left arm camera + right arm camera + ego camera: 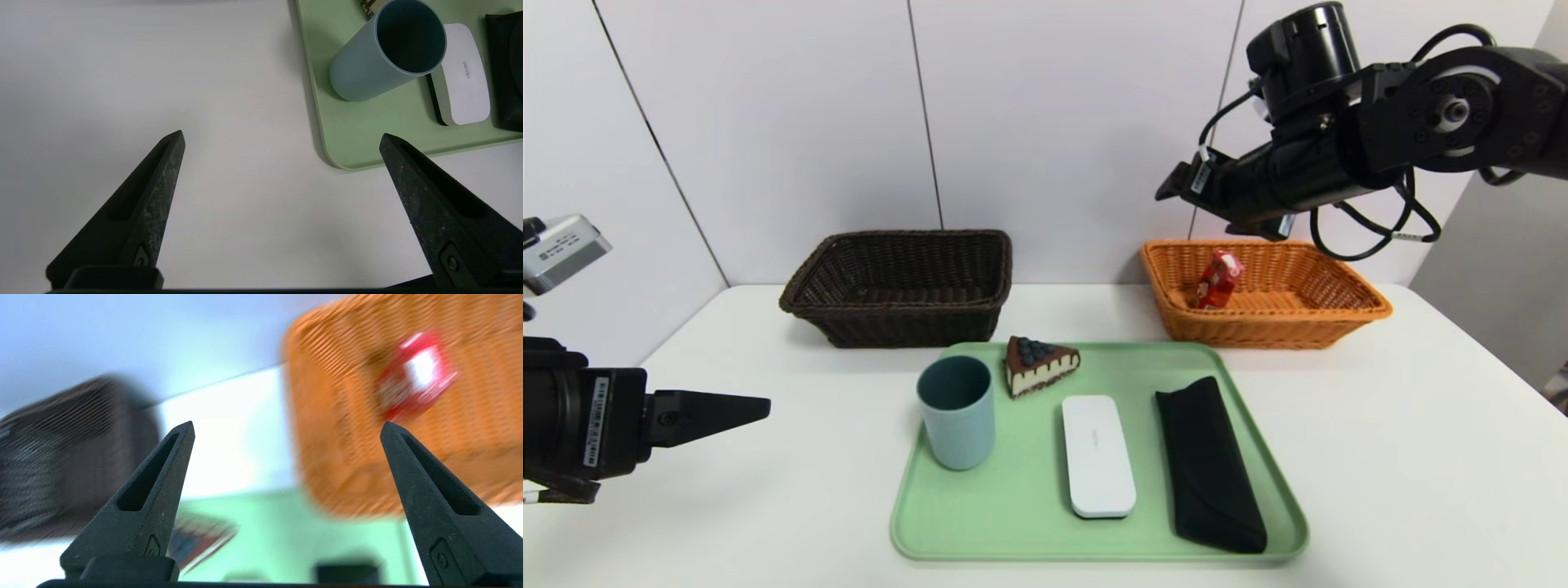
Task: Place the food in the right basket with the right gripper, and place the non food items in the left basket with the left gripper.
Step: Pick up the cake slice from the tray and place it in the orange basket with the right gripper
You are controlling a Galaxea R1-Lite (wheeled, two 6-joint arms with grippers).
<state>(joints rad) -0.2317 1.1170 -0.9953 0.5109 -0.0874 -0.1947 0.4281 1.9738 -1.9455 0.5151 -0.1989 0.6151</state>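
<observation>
As our right gripper's fingers [445, 506] gape empty above the orange wicker basket [1278, 331], the berry-topped cake slice [1039, 365] lies below, toward our left.

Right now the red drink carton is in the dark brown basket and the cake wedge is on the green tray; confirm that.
Wrong basket: the head view shows the red drink carton in the orange-tan basket. The cake wedge is on the green tray, as stated.
</observation>
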